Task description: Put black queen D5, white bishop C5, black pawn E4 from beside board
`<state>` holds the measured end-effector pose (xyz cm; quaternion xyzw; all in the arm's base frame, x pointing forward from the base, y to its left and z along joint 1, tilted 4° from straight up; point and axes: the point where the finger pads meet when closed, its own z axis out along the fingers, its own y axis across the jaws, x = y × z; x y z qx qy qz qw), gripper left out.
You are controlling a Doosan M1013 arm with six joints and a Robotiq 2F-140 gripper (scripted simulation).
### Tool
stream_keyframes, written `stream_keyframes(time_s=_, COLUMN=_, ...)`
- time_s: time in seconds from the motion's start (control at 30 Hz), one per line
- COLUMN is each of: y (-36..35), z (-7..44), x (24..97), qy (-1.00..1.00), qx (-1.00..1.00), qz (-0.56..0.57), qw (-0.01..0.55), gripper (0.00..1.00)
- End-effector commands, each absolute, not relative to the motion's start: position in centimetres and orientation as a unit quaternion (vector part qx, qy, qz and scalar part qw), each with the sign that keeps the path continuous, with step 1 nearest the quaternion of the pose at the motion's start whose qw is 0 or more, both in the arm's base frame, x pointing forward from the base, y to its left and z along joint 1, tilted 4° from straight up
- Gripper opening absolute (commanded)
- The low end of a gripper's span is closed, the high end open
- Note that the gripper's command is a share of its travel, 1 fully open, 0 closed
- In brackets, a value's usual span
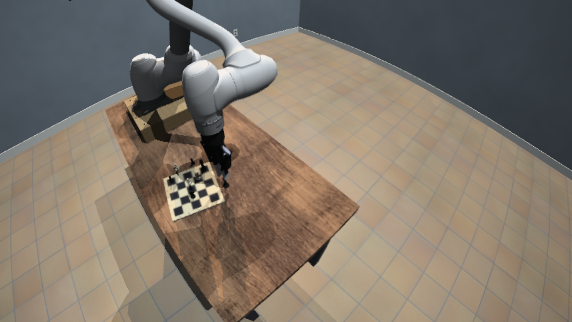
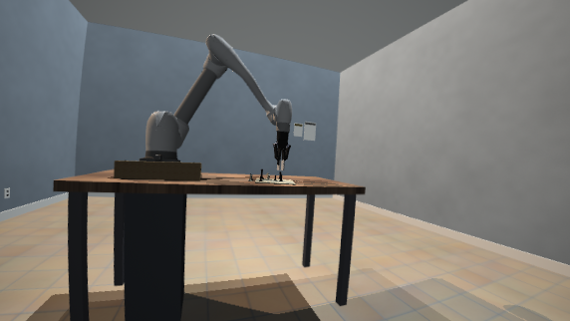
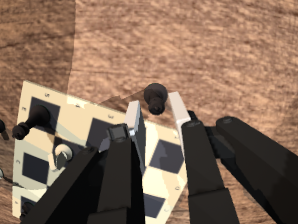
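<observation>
The gripper (image 3: 157,117) hangs above the table, its fingers partly closed with a dark piece between them, not yet gripped. In the wrist view the piece (image 3: 156,98) shows in the gap, standing on the table (image 3: 200,30) just beside the board (image 3: 166,183); which piece it is cannot be told. Several pieces stand on the board's far squares, including a pale piece (image 3: 63,155) and a dark one (image 3: 35,119). The arm (image 1: 220,85) reaches down from its wooden base block (image 1: 155,117).
</observation>
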<state>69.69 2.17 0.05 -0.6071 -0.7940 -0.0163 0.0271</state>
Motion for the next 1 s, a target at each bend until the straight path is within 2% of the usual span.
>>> stream_keyframes(time_s=0.0, y=2.2, z=0.1, x=69.7, qy=-0.794, qx=-0.607, qz=-0.016, qw=0.027, gripper=0.25)
stream_keyframes(time_s=0.67, y=2.2, z=-0.2, x=69.7, qy=-0.794, qx=-0.607, qz=-0.016, qw=0.027, gripper=0.25)
stream_keyframes(time_s=0.97, y=2.3, z=-2.0, x=69.6, qy=-0.794, qx=-0.607, qz=-0.016, qw=0.027, gripper=0.25)
